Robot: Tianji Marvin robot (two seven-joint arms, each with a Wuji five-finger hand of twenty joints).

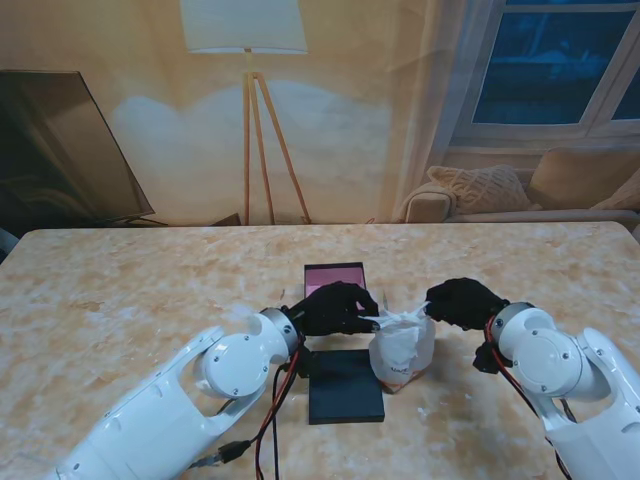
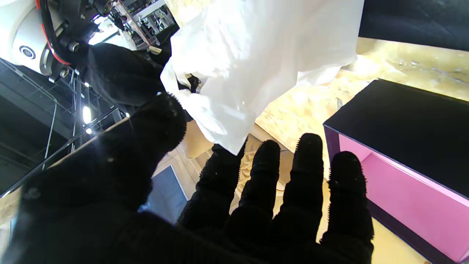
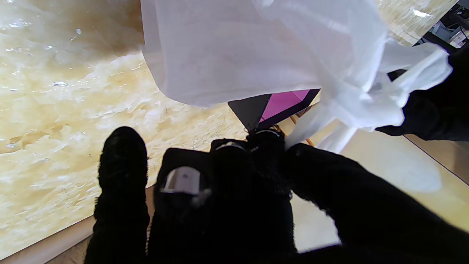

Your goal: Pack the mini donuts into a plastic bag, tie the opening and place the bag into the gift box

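Note:
The white plastic bag (image 1: 402, 348) stands on the table between my hands, with something brownish showing through its base. Its top is drawn into twisted strips. My left hand (image 1: 335, 308) is open beside one strip on the left; in the left wrist view the fingers are spread below the bag (image 2: 256, 55). My right hand (image 1: 462, 300) pinches the other strip, and its fingertips (image 3: 263, 146) close on the plastic (image 3: 256, 51). The gift box (image 1: 334, 275), black with a pink inside, stands open just beyond the left hand.
A flat black lid (image 1: 345, 385) lies nearer to me, touching the bag's left side. The box's pink wall (image 2: 403, 194) is close beside my left fingers. The marble table top (image 1: 120, 300) stretches wide to the left and right.

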